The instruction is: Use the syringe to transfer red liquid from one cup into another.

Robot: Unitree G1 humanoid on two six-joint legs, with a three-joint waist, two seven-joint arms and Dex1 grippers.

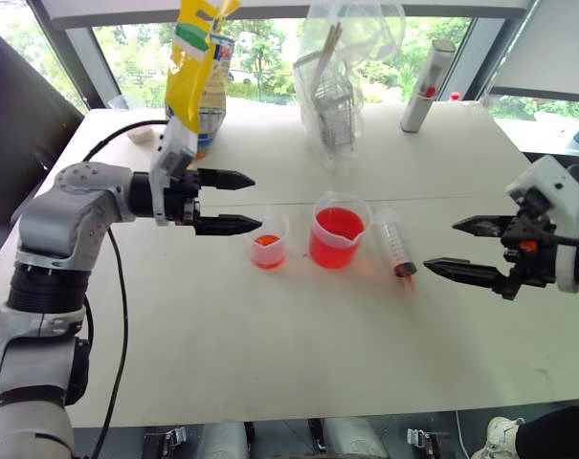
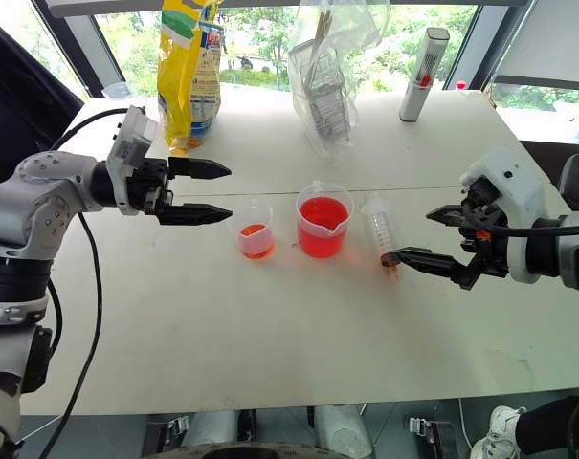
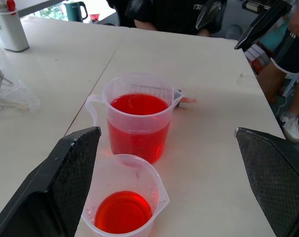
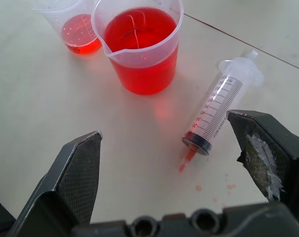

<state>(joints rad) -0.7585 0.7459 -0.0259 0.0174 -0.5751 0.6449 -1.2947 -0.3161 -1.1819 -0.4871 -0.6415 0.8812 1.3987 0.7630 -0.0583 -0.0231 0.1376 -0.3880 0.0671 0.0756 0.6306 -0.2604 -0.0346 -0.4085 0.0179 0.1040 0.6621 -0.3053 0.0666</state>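
Syringe [image 1: 395, 245] flat on table [image 1: 270, 354] — tip twd robot; plunger end away.

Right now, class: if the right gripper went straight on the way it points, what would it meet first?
Probably the syringe, lying on the table just ahead of the open right gripper; past it stands the beaker. Depth is uncertain.

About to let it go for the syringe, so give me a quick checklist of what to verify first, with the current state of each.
1. Right claw open: ok.
2. Left claw open, holding nothing: ok.
3. Syringe lying free on the table, between the right claw's fingers in the right wrist view: ok.
4. Beaker upright, holding red liquid: ok.
5. Small cup upright beside the beaker: ok.
6. Table dry around the syringe tip: not ok, red drops there.
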